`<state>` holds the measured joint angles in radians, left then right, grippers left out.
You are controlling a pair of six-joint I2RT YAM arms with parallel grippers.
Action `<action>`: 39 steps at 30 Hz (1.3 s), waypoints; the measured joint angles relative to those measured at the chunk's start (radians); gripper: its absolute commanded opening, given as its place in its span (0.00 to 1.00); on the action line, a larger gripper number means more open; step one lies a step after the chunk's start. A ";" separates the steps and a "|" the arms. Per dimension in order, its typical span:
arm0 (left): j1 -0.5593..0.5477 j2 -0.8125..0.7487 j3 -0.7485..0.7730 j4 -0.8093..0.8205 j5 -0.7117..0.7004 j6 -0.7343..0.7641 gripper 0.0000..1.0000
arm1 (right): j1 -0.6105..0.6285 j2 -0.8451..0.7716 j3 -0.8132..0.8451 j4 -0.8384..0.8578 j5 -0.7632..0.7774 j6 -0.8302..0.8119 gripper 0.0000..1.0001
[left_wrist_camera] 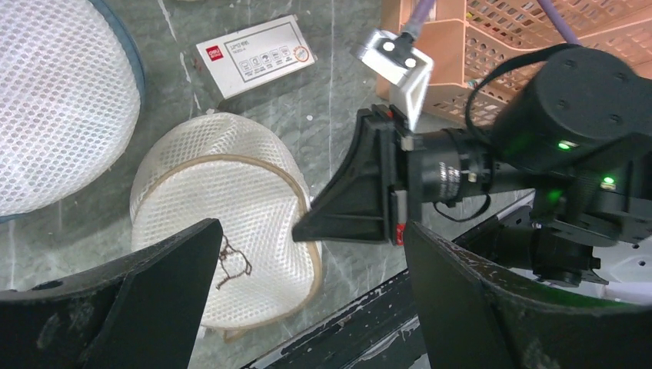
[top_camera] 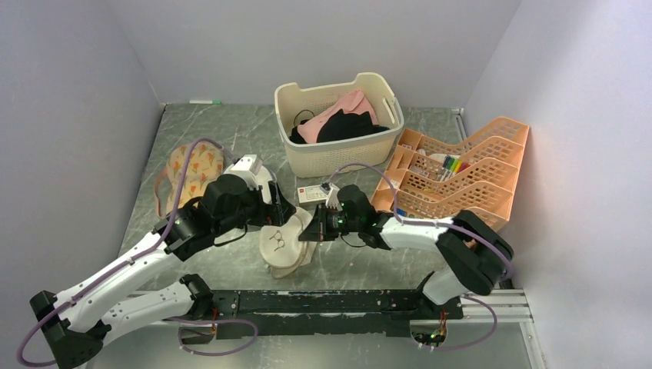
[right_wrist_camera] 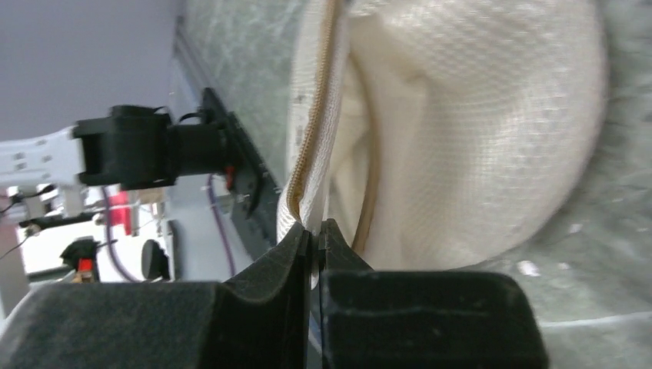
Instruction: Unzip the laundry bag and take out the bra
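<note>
The laundry bag (top_camera: 283, 247) lies at the table's near middle, a white mesh drum with beige trim and a small black glasses-like mark (left_wrist_camera: 231, 261). My right gripper (right_wrist_camera: 315, 231) is shut on the bag's mesh edge beside the beige zip tape (right_wrist_camera: 311, 115). In the top view its tip (top_camera: 305, 235) meets the bag's right side. The zip gapes a little there, and pale fabric (right_wrist_camera: 384, 131) shows inside. The bra is hidden. My left gripper (left_wrist_camera: 313, 231) hangs open above the bag's back edge, holding nothing, and reaches in from the left (top_camera: 278, 215).
A second round mesh bag (left_wrist_camera: 54, 100) lies to the left. A white card box (left_wrist_camera: 254, 54) lies behind the laundry bag. A cream basket (top_camera: 307, 154) of pink and black clothes stands at the back, an orange rack (top_camera: 492, 154) on the right. A black rail (top_camera: 330, 304) runs along the near edge.
</note>
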<state>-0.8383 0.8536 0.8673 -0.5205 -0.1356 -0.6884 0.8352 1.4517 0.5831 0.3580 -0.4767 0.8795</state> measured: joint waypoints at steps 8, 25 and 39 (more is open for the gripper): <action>0.000 -0.029 -0.057 0.002 0.006 -0.036 1.00 | -0.042 0.155 -0.040 0.046 0.021 -0.054 0.00; 0.077 -0.048 -0.156 0.072 -0.015 -0.037 0.95 | -0.118 0.030 -0.047 -0.082 0.078 -0.211 0.60; 0.545 0.105 -0.141 0.200 0.309 0.082 0.95 | -0.317 -0.214 -0.051 -0.300 0.138 -0.370 0.91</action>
<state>-0.2932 0.9588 0.7265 -0.3206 0.1738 -0.6067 0.5179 1.2377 0.5323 0.0578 -0.3386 0.5095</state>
